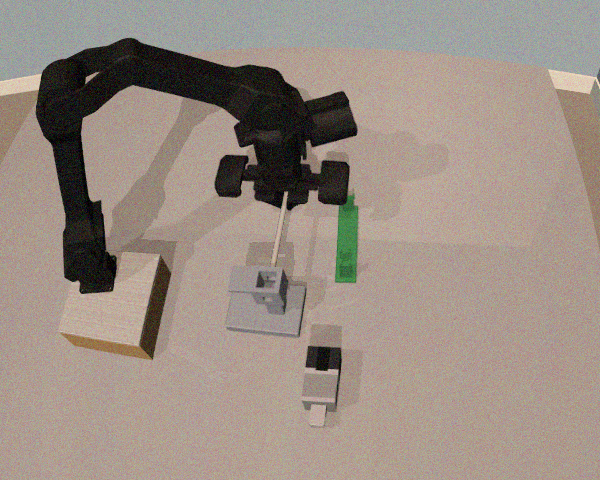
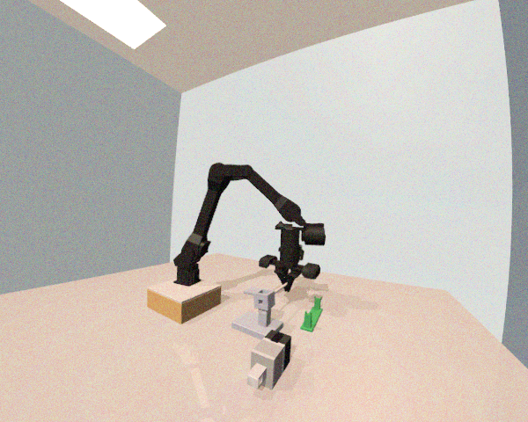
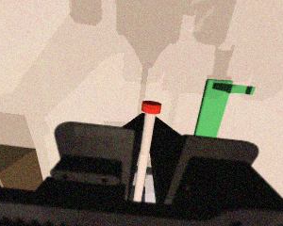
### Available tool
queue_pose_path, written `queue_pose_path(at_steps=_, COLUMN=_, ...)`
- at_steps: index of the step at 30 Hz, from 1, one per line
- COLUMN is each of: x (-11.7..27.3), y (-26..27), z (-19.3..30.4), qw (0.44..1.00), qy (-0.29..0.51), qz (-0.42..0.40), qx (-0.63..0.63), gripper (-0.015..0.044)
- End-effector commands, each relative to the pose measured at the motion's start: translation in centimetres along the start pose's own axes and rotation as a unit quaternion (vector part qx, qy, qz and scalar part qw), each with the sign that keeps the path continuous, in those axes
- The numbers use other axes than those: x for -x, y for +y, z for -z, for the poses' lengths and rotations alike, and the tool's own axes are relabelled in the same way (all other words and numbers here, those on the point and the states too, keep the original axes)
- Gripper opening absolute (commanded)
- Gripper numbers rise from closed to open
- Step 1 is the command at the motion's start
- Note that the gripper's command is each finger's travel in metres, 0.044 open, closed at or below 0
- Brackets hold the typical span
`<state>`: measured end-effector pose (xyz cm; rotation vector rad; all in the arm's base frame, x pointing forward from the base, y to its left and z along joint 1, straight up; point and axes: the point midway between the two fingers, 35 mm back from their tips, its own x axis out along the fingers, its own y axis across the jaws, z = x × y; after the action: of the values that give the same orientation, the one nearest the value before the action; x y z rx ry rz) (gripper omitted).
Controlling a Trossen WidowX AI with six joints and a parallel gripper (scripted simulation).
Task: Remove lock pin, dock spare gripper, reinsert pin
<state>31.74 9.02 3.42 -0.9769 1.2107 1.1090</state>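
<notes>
My gripper [image 1: 288, 206] [image 2: 288, 288] [image 3: 146, 118] is shut on the lock pin [image 1: 279, 236] [image 2: 280, 287] [image 3: 144, 157], a thin pale rod with a red head [image 3: 151, 107]. The pin slants from the fingers to the back face of the grey mount's socket [image 1: 281, 274] [image 2: 271, 300]. No pin shows across the socket's square opening; whether the tip is still in the wall hole cannot be told. The spare gripper [image 1: 320, 384] [image 2: 267, 355], a grey and black block, lies in front of the mount, its pale spigot [image 1: 317, 415] [image 2: 256, 375] pointing away from the mount.
A green holder [image 1: 347, 232] [image 2: 315, 316] [image 3: 214, 110] with two uprights stands to the right of the mount. The mount's grey base plate [image 1: 262, 324] [image 2: 245, 323] lies under the socket. The arm's base stands on a wooden block [image 1: 109, 317] [image 2: 202, 301] [image 3: 14, 165] at the left.
</notes>
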Motion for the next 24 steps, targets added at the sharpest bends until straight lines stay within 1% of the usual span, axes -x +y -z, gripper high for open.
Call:
queue_pose_path(at_steps=1, x=0.2, y=-0.2, z=-0.4, qw=1.000, qy=-0.001, qz=0.001, qx=-0.001, gripper=0.0000)
queue_pose_path(at_steps=24, x=0.4, y=-0.1, z=-2.0, qw=1.000, qy=0.001, qz=-0.005, qx=-0.002, gripper=0.0000)
